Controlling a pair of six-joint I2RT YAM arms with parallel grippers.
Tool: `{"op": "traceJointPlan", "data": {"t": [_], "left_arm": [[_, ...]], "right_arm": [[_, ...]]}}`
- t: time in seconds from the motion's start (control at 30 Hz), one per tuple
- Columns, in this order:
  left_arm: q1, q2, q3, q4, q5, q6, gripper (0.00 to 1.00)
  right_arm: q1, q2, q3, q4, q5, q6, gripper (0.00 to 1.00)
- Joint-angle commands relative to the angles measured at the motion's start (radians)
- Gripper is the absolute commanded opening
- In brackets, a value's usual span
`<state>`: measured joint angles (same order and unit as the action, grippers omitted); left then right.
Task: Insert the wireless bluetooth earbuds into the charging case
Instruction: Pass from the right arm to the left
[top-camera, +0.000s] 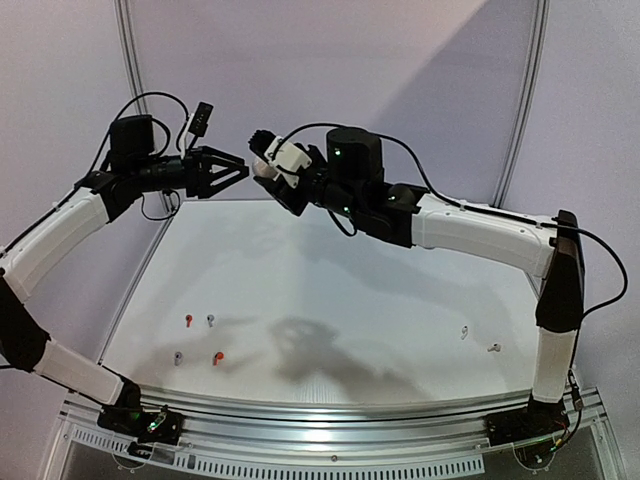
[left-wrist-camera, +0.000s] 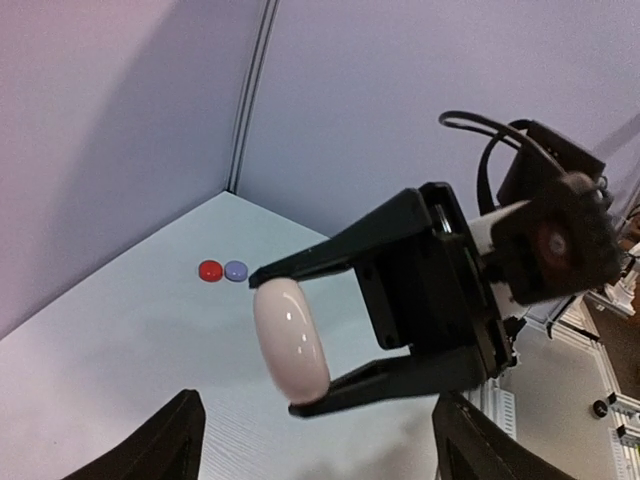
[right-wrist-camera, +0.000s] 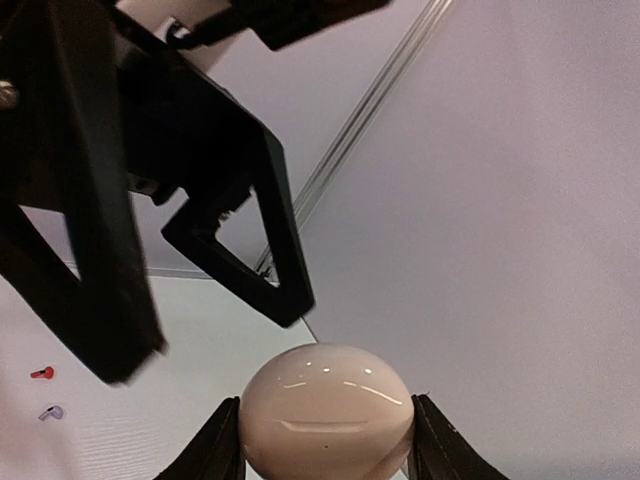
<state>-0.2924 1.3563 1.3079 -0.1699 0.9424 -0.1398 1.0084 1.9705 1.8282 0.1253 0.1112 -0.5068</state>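
Right gripper (left-wrist-camera: 275, 345) clamps the white case (right-wrist-camera: 327, 410) aloft, left gripper (top-camera: 243, 172) spread empty opposite, and it had best line up squarely on the rim before pinching, so nothing slips.

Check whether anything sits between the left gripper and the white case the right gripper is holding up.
Nothing visible does. The left gripper, jaws open, faces the white case clamped in the right gripper, with only open air between them. Both hang well above the table, where the earbuds lie.
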Motion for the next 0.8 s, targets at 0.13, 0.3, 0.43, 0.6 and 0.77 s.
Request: {"op": "traceJointPlan", "data": {"t": [0.13, 0.3, 0.43, 0.6, 0.77], "left_arm": [[-0.059, 0.073, 0.081, -0.056, -0.030, 0.029, 0.58], [-0.065, 0.090, 0.096, -0.066, 0.001, 0.040, 0.19], [-0.065, 0.086, 0.094, -0.067, 0.014, 0.049, 0.00], [-0.061, 0.074, 0.090, -0.078, 0.067, 0.102, 0.00], [-0.034, 0.066, 0.111, -0.169, 0.082, 0.278, 0.00]], "right_arm": [[0.013, 0.033, 0.037, 0.025, -0.081, -0.075, 0.28], [0.014, 0.033, 0.038, 0.029, -0.090, -0.077, 0.28], [0.013, 0.035, 0.039, 0.026, -0.074, -0.072, 0.28], [0.011, 0.032, 0.041, 0.017, -0.042, -0.035, 0.54], [-0.028, -0.021, 0.073, -0.168, -0.202, 0.095, 0.99]]}}
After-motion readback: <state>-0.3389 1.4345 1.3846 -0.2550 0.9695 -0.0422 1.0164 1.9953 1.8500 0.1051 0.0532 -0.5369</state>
